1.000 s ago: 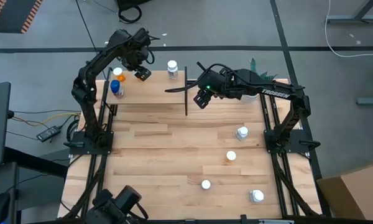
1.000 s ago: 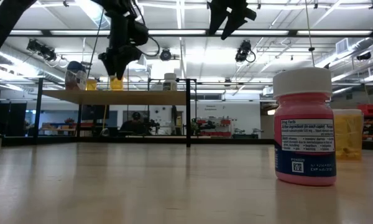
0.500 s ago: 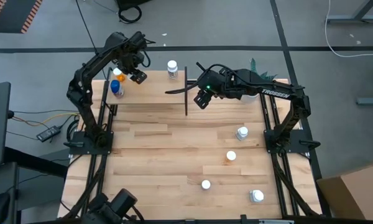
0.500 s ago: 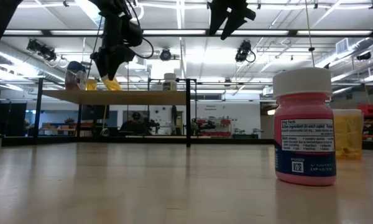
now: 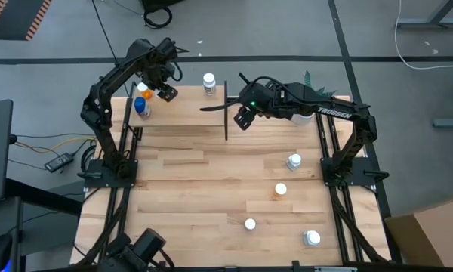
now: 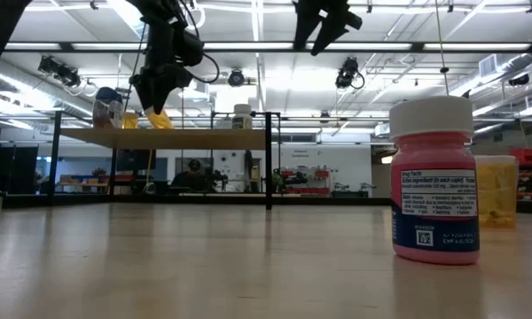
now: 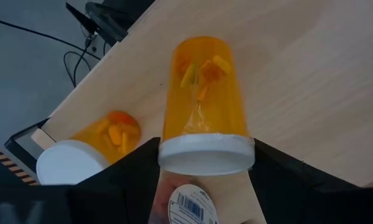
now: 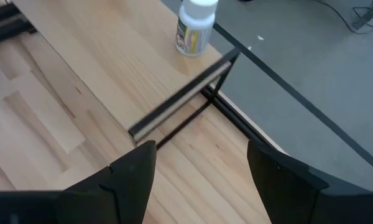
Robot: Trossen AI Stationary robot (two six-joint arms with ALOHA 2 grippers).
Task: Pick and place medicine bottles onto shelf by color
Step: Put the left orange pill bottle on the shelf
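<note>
The left gripper [image 7: 205,180] is clamped by its jaws on an orange bottle [image 7: 205,99] at the cap end, tilted over the shelf [image 5: 189,112] at upper left of the high view, likely to join the orange one [image 7: 105,134] standing there. The right gripper [image 8: 202,162] hangs empty, jaws apart, by the shelf's right end. Farthest back, a white bottle [image 5: 209,81] stands alone.
</note>
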